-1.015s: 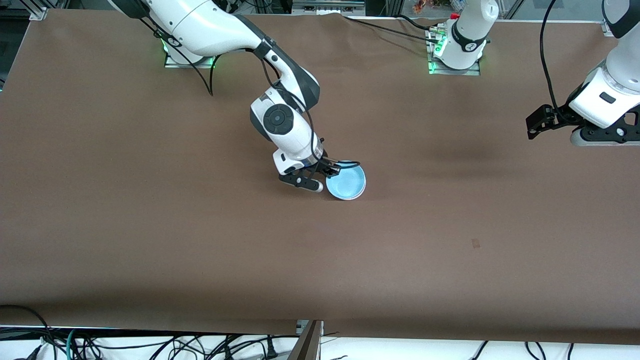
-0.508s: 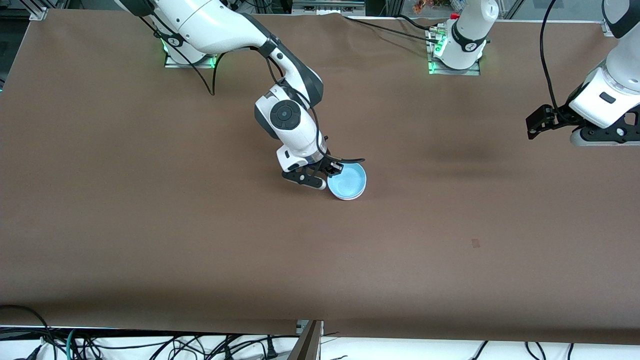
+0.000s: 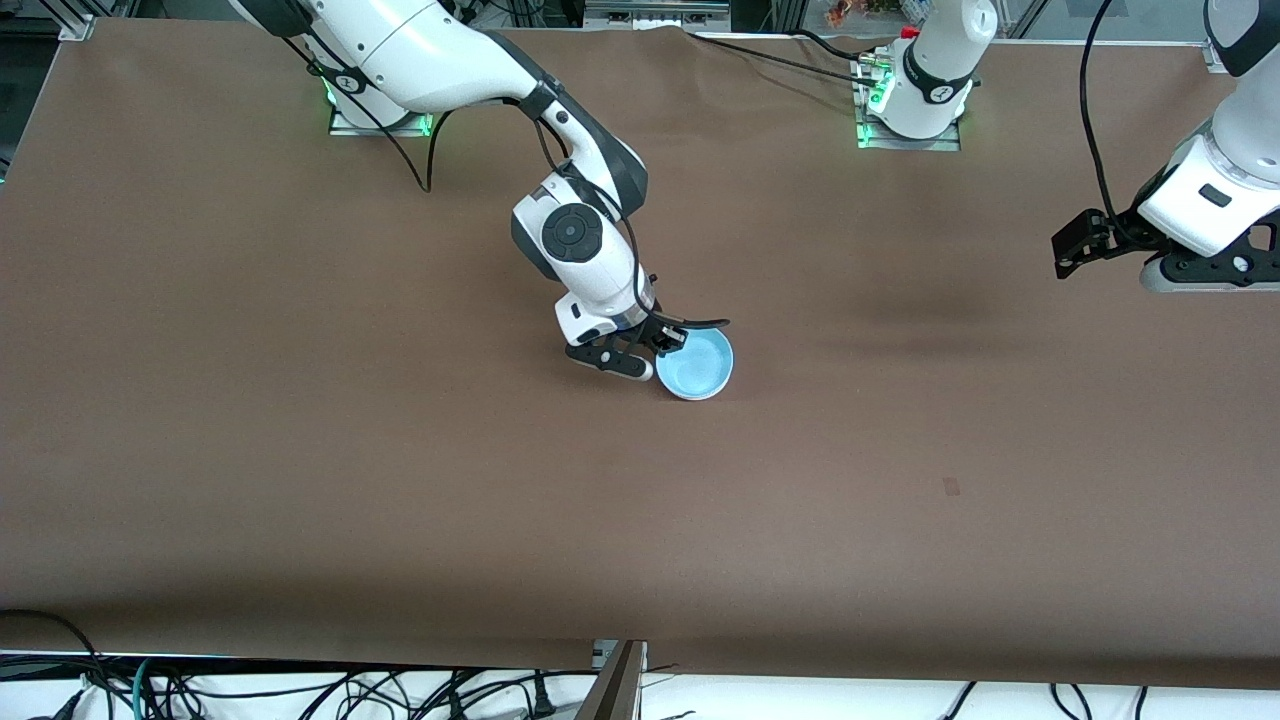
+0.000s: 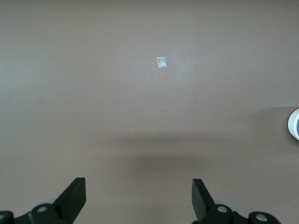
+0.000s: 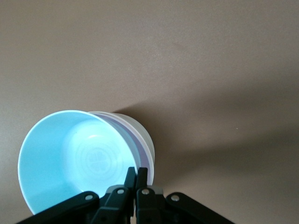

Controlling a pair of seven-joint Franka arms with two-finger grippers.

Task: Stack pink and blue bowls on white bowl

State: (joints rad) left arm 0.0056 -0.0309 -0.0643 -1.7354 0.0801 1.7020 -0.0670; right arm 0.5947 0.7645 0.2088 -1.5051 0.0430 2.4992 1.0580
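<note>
Right wrist view | right claw [image 5: 135, 173] pinching blue bowl [image 5: 74, 158] rim, nesting it in pink bowl [image 5: 141, 151] and white bowl [image 5: 140, 130] mid-worktop [image 3: 300, 450] | step: seating final bowl | next: releasing, lifting | left claw [image 4: 139, 196] spread, waiting over its worktop end

We see the blue bowl [image 3: 695, 364] nested in the pink bowl [image 5: 138, 150], itself in the white bowl [image 5: 146, 140], mid-surface [image 3: 300, 450]; the right hand [image 3: 662, 343] sits at its ten o'clock rim.

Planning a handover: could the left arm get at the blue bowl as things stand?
Probably not easily. The left gripper hangs open over the left arm's end of the table, well away from the blue bowl. Nothing lies between them, but the right gripper is shut on its rim.
</note>
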